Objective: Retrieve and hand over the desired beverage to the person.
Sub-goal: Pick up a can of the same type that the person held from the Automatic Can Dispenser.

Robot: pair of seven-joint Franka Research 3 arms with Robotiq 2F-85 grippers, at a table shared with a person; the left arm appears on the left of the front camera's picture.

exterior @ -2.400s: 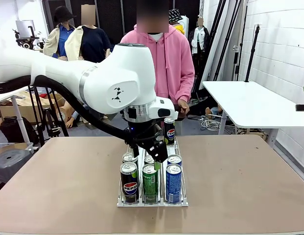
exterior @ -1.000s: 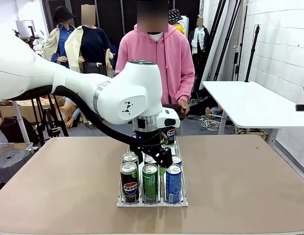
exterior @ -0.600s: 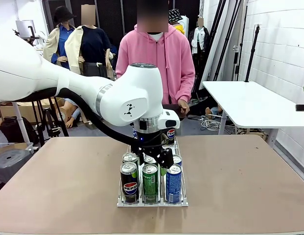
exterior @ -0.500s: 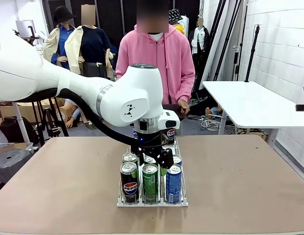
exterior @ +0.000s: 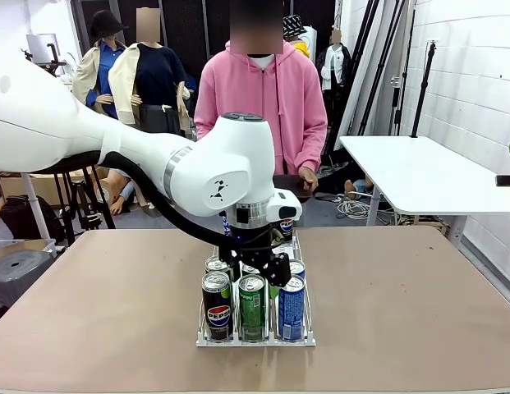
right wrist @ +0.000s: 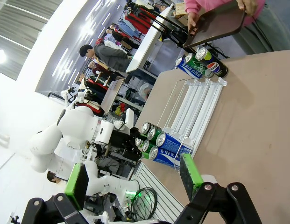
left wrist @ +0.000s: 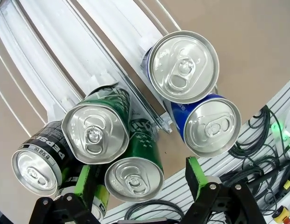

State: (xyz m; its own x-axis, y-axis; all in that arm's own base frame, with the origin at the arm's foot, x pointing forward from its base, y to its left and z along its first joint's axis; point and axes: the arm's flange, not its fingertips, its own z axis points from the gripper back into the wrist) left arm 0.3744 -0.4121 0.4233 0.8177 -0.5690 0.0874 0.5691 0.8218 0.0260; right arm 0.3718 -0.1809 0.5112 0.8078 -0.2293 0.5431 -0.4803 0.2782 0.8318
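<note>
Left gripper is hovering over rack's middle green can, fingers spread to straddle it; right gripper idling, released.

Bright even indoor light, sharp frames, wide-angle bending in wrist views.

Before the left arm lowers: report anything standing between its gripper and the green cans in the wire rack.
Nothing visible does. The open left gripper hangs straight above the green aluminium cans; a black Pepsi can and blue cans crowd the sides.
</note>
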